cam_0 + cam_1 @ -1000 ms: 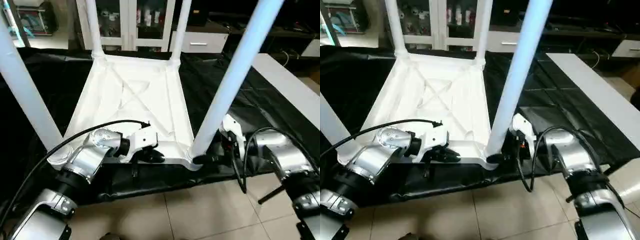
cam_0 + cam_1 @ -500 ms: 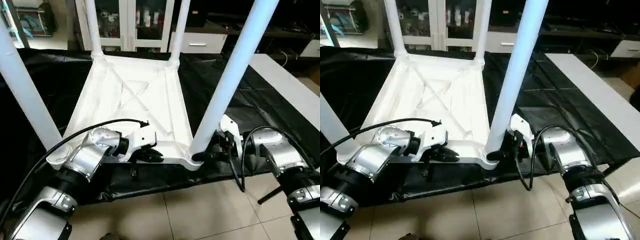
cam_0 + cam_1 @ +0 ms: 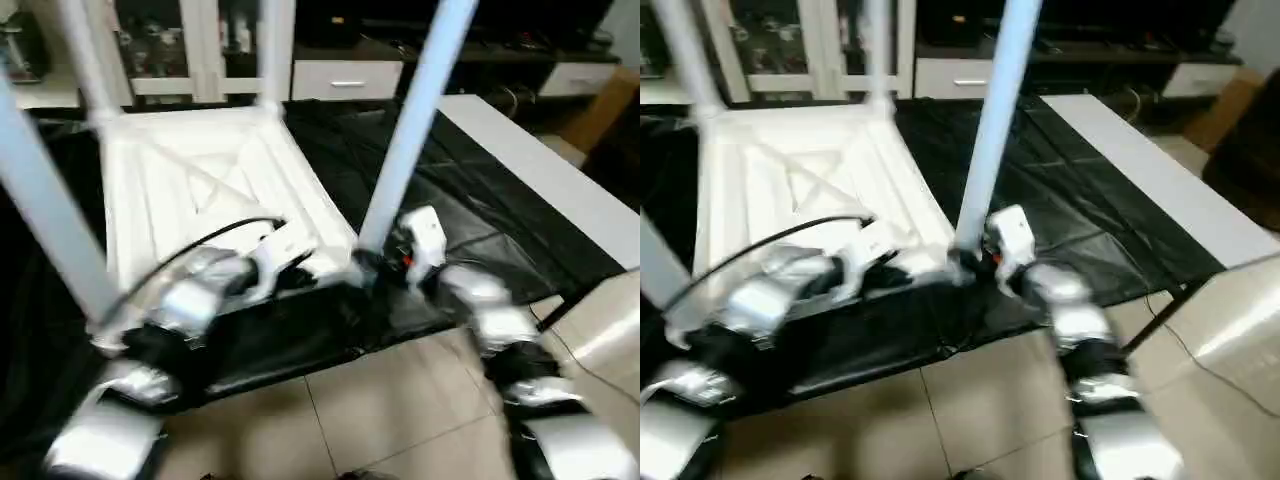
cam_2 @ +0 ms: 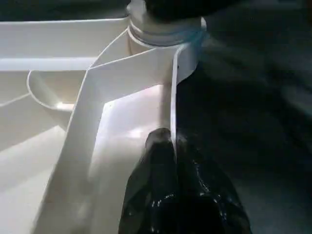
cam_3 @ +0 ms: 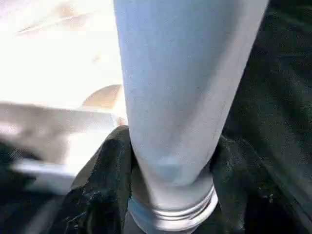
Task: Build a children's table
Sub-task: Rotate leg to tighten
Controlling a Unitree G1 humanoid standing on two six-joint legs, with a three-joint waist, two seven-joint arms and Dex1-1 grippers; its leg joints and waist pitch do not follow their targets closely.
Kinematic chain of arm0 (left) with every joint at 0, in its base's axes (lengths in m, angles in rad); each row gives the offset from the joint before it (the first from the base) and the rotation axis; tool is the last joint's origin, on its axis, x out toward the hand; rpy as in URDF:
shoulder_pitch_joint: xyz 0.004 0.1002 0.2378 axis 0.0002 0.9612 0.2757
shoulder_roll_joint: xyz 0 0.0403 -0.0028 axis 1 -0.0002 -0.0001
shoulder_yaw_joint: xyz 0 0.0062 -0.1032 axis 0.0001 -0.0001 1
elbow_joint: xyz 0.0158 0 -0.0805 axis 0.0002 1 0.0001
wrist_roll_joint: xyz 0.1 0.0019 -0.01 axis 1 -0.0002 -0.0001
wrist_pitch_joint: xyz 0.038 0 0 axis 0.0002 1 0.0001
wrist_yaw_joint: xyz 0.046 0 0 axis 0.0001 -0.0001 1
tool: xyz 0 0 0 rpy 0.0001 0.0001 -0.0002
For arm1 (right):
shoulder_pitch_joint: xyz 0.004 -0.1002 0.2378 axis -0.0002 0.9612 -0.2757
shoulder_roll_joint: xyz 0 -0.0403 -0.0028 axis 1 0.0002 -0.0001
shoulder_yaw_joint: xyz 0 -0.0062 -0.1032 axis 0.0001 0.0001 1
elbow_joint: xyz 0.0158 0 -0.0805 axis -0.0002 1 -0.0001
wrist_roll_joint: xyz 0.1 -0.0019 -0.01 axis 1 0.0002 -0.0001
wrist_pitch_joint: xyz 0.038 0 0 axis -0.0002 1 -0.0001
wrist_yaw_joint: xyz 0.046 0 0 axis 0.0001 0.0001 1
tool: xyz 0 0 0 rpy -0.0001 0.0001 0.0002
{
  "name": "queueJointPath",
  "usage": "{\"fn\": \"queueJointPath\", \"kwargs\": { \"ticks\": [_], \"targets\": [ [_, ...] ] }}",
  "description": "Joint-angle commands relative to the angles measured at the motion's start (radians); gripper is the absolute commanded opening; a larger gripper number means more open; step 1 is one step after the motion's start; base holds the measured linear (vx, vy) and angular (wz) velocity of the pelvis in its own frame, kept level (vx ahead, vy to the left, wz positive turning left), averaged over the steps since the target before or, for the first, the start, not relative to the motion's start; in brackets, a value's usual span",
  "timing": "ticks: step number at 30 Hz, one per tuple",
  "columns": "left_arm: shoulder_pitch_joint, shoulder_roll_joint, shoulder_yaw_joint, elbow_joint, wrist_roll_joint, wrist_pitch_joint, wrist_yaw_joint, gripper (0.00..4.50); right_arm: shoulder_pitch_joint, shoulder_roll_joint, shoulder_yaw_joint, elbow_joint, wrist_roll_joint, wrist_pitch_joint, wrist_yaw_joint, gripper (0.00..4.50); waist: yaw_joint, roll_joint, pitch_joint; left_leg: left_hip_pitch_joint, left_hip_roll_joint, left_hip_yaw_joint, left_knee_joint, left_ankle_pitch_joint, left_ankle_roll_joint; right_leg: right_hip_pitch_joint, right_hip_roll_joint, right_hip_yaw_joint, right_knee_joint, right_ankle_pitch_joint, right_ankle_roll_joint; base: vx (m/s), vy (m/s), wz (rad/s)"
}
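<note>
White children's table (image 3: pixel 200 190) lies upside down, legs upright.

Black cloth (image 3: pixel 470 190) draped over the bench, bare white bench edge (image 3: pixel 540 180) along the right side, beige tiled floor (image 3: pixel 400 400) below, glass-fronted white cabinet (image 3: pixel 190 50) behind, cardboard box (image 3: pixel 595 115) at far right.

One top (image 3: pixel 190 185) lies ribs-up on one black-draped worktop (image 3: pixel 480 215). Four legs stand in its corners: the near right leg (image 3: pixel 415 120), the near left leg (image 3: pixel 45 215), the far left leg (image 3: pixel 85 60) and the far right leg (image 3: pixel 272 50). Two pincers: the left pincer (image 4: pixel 168 146) and the right pincer (image 5: pixel 168 165). One drawer unit (image 3: pixel 345 78) stands behind.
</note>
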Motion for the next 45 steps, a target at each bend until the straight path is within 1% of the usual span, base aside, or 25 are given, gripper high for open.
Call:
{"fn": "queueJointPath", "kwargs": {
  "ticks": [1,2,4,8,11,13,14,15,16,18,19,20,21,22,24,27,30,31,32,33,34,36,39,42,45],
  "targets": [
    [-0.063,-0.072,0.052,0.037,0.008,-0.027,0.234,0.0,-0.036,0.089,0.012,0.057,-0.022,-0.02,-0.16,1.95,-0.002,0.016,-0.063,0.017,-0.002,-0.005,-0.087,-0.471,-0.051,0.029,-0.026,0.005,-0.086,-0.484,-0.142,0.0,0.0,0.0],
    [-0.073,-0.087,0.057,0.041,0.011,-0.04,0.268,0.0,-0.048,0.117,0.023,0.067,-0.033,-0.041,-0.172,1.95,0.005,0.01,-0.069,0.015,-0.004,-0.003,-0.085,-0.445,-0.036,0.034,-0.027,0.007,-0.084,-0.445,-0.143,0.0,0.0,0.0],
    [-0.079,-0.092,0.059,0.045,0.02,-0.053,0.298,0.0,-0.054,0.139,0.039,0.073,-0.048,-0.064,-0.172,1.94,0.013,0.008,-0.068,0.008,-0.004,0.005,-0.085,-0.389,-0.005,0.035,-0.029,0.014,-0.079,-0.367,-0.161,0.0,0.0,0.0],
    [-0.083,-0.094,0.061,0.047,0.043,-0.066,0.334,0.0,-0.059,0.172,0.042,0.076,-0.063,-0.098,-0.177,1.93,0.028,0.009,-0.072,0.003,-0.002,0.014,-0.081,-0.285,0.033,0.044,-0.027,0.018,-0.062,-0.244,-0.191,0.04,-0.006,0.02],
    [-0.083,-0.083,0.055,0.066,0.047,-0.071,0.329,0.0,-0.063,0.186,0.014,0.079,-0.035,-0.164,-0.131,1.93,0.035,0.022,-0.076,0.004,-0.003,0.019,-0.076,-0.233,0.046,0.046,-0.026,0.021,-0.054,-0.175,-0.213,0.051,-0.016,0.02],
    [-0.081,-0.078,0.055,0.074,0.045,-0.082,0.321,0.0,-0.053,0.185,0.006,0.057,-0.008,-0.19,-0.066,1.93,0.036,0.018,-0.079,0.001,-0.004,0.02,-0.075,-0.201,0.059,0.053,-0.025,0.02,-0.048,-0.13,-0.224,0.0,0.0,0.0],
    [-0.071,-0.068,0.052,0.07,0.044,-0.099,0.302,0.0,-0.029,0.168,0.012,0.014,0.005,-0.199,-0.019,2.28,0.036,0.037,-0.079,0.004,-0.004,0.022,-0.073,-0.16,0.08,0.053,-0.022,0.02,-0.045,-0.055,-0.246,0.0,0.0,0.0],
    [-0.067,-0.066,0.051,0.069,0.043,-0.105,0.294,0.0,-0.02,0.159,0.015,-0.002,0.005,-0.197,-0.013,2.49,0.036,0.031,-0.08,0.002,-0.004,0.023,-0.071,-0.15,0.087,0.056,-0.021,0.02,-0.041,-0.039,-0.253,0.0,0.0,0.0],
    [-0.066,-0.065,0.051,0.068,0.042,-0.109,0.29,0.0,-0.015,0.155,0.017,-0.01,0.005,-0.195,-0.01,2.63,0.038,0.032,-0.079,-0.001,-0.006,0.023,-0.072,-0.146,0.099,0.06,-0.022,0.02,-0.043,-0.037,-0.257,0.0,0.0,0.0],
    [-0.054,-0.057,0.037,0.068,0.044,-0.145,0.257,0.0,0.034,0.115,0.028,-0.106,0.021,-0.166,0.036,2.72,0.026,0.03,-0.078,-0.016,-0.006,0.016,-0.077,-0.169,0.106,0.071,-0.023,0.017,-0.044,-0.091,-0.234,0.0,0.0,0.0],
    [-0.048,-0.051,0.029,0.067,0.045,-0.162,0.236,0.0,0.06,0.093,0.031,-0.158,0.028,-0.15,0.053,2.84,0.024,0.037,-0.078,-0.015,-0.005,0.013,-0.078,-0.173,0.1,0.071,-0.026,0.015,-0.047,-0.117,-0.228,0.0,0.0,0.0],
    [-0.039,-0.043,0.02,0.064,0.044,-0.177,0.205,0.0,0.095,0.062,0.029,-0.226,0.033,-0.129,0.067,2.97,0.021,0.028,-0.08,-0.003,0.001,0.017,-0.073,-0.176,0.098,0.06,-0.026,0.017,-0.052,-0.128,-0.233,0.0,0.0,0.0],
    [-0.036,-0.039,0.018,0.062,0.043,-0.179,0.196,0.0,0.108,0.051,0.028,-0.249,0.035,-0.122,0.069,3.05,0.027,0.031,-0.08,-0.001,0.0,0.017,-0.071,-0.156,0.1,0.061,-0.025,0.018,-0.049,-0.108,-0.238,0.0,0.0,0.0],
    [-0.026,-0.028,0.011,0.057,0.038,-0.201,0.161,0.0,0.138,0.018,0.028,-0.302,0.036,-0.109,0.082,3.12,0.034,0.023,-0.079,0.002,0.002,0.021,-0.07,-0.13,0.109,0.056,-0.022,0.02,-0.046,-0.076,-0.255,0.0,0.0,0.0],
    [-0.008,-0.008,0.011,0.046,0.031,-0.199,0.131,0.0,0.187,-0.045,0.026,-0.381,0.036,-0.081,0.107,3.2,0.05,0.015,-0.074,0.003,0.003,0.023,-0.072,-0.133,0.11,0.055,-0.023,0.02,-0.047,-0.098,-0.248,0.0,0.0,0.0],
    [0.024,0.029,0.0,0.021,0.014,-0.191,0.055,0.0,0.266,-0.144,0.036,-0.501,0.052,-0.004,0.229,3.52,0.061,0.004,-0.065,0.002,0.002,0.023,-0.077,-0.201,0.094,0.053,-0.026,0.021,-0.06,-0.239,-0.198,0.0,0.0,0.0],
    [0.051,0.074,-0.012,-0.007,0.005,-0.185,-0.026,0.0,0.358,-0.272,0.064,-0.649,0.092,0.107,0.405,3.79,0.062,0.001,-0.059,0.003,0.004,0.016,-0.086,-0.282,0.067,0.053,-0.026,0.021,-0.075,-0.368,-0.144,0.0,0.0,0.0],
    [0.06,0.093,-0.013,-0.016,0.001,-0.185,-0.054,0.0,0.404,-0.339,0.087,-0.714,0.104,0.131,0.485,3.88,0.058,0.006,-0.058,0.002,0.006,0.015,-0.089,-0.305,0.059,0.051,-0.027,0.022,-0.079,-0.391,-0.131,0.0,0.0,0.0],
    [0.06,0.093,-0.013,-0.016,0.001,-0.185,-0.054,0.0,0.404,-0.339,0.087,-0.714,0.104,0.131,0.485,3.95,0.06,0.002,-0.059,0.003,0.006,0.014,-0.087,-0.311,0.056,0.047,-0.029,0.022,-0.08,-0.404,-0.123,0.0,0.0,0.0],
    [0.066,0.104,-0.014,-0.016,-0.005,-0.188,-0.086,0.0,0.433,-0.385,0.101,-0.749,0.115,0.141,0.534,4.01,0.056,0.013,-0.058,0.002,0.004,0.013,-0.088,-0.318,0.053,0.046,-0.029,0.022,-0.08,-0.417,-0.123,0.0,0.0,0.0],
    [0.077,0.123,-0.023,-0.005,-0.021,-0.252,-0.163,0.0,0.466,-0.446,0.098,-0.772,0.128,0.152,0.578,4.11,0.057,0.014,-0.059,0.002,0.003,0.012,-0.087,-0.328,0.049,0.048,-0.027,0.019,-0.089,-0.442,-0.105,0.0,0.0,0.0],
    [0.095,0.141,-0.039,-0.018,-0.045,-0.27,-0.265,0.0,0.46,-0.473,0.073,-0.737,0.104,0.126,0.565,4.21,0.055,0.008,-0.059,0.004,0.003,0.012,-0.087,-0.331,0.048,0.041,-0.029,0.021,-0.088,-0.455,-0.108,0.0,0.0,0.0],
    [0.107,0.164,-0.076,-0.053,-0.058,-0.287,-0.372,0.0,0.414,-0.467,0.041,-0.694,0.114,0.123,0.57,4.45,0.055,0.009,-0.06,0.009,0.003,0.012,-0.085,-0.345,0.037,0.033,-0.03,0.02,-0.09,-0.483,-0.115,0.0,0.0,0.0],
    [0.111,0.172,-0.101,-0.085,-0.076,-0.294,-0.445,0.0,0.359,-0.459,0.056,-0.657,0.152,0.156,0.651,4.45,0.062,0.009,-0.062,0.02,0.008,0.016,-0.082,-0.347,0.039,0.026,-0.027,0.022,-0.083,-0.42,-0.15,0.0,0.0,0.0],
    [0.109,0.175,-0.113,-0.093,-0.07,-0.294,-0.453,0.0,0.332,-0.456,0.077,-0.625,0.147,0.151,0.683,4.45,0.076,0.009,-0.063,0.013,0.012,0.018,-0.084,-0.306,0.043,0.034,-0.028,0.024,-0.07,-0.339,-0.178,0.0,0.0,0.0]
  ]
}}
